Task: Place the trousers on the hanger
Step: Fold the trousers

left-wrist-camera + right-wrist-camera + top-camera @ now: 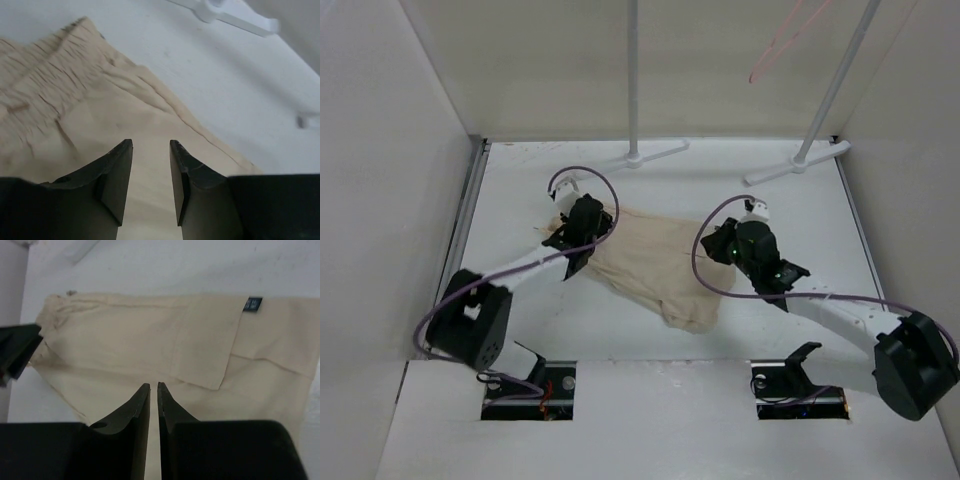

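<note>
Left tool (150, 145) over crumpled beige trousers (650, 265)

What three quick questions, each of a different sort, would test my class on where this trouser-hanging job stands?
1. Which stands wider open: the left pincer or the right pincer?
2. True or false: the trousers already hang on the hanger.
3. Where is the hanger? A: in the left pincer. B: high at the far right, apart from both arms. C: beneath the trousers.
Key: 1 the left pincer; 2 false, they lie on the table; 3 B.
</note>
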Controlling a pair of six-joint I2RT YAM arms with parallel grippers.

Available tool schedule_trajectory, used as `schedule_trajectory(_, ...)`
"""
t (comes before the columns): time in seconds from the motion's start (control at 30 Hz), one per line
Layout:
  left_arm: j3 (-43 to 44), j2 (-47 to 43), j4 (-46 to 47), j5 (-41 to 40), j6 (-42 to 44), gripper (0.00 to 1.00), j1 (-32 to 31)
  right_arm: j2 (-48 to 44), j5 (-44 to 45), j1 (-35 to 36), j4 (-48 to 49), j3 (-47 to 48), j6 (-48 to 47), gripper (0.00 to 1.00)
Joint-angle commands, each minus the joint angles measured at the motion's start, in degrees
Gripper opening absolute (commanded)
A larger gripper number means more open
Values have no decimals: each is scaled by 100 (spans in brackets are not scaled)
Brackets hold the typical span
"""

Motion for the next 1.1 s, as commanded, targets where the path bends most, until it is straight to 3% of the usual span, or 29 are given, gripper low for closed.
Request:
schedule_trajectory(0.0,206,621,777,773,276,33,699,265,172,215,233,-193,238,18)
schedule_trajectory(0.17,-750,1071,1147,544,-153,32,1639,854,242,453,532,-501,563,20)
schedule_trajectory(0.3,-1681,765,1270,597,-576,32,2159,1119,277,506,515,-511,564,26)
schedule_trajectory(0.4,-2201,10,1200,544,-594,34,2204,1154,286,515,498,-493,502,33)
schedule_trajectory(0.6,-2273,-2186,-221,272,-524,41,2239,435,540,1067,-107,-405,282,69)
schedule_trajectory(0.73,-2159,-3120,-856,-44,-436,49,1968,109,777,1647,-468,-554,492,78)
schedule_trajectory(0.87,-2000,-3209,-892,-71,-296,49,1143,-269,1313,1859,-837,-879,975,78)
schedule_trajectory(1.0,-1842,-2876,-498,-387,-182,49,-26,-86,1358,1859,-1215,-932,1353,63)
schedule_trajectory(1.07,-1737,-2473,-76,-502,-15,50,-501,151,1358,1859,-1286,-924,1503,48)
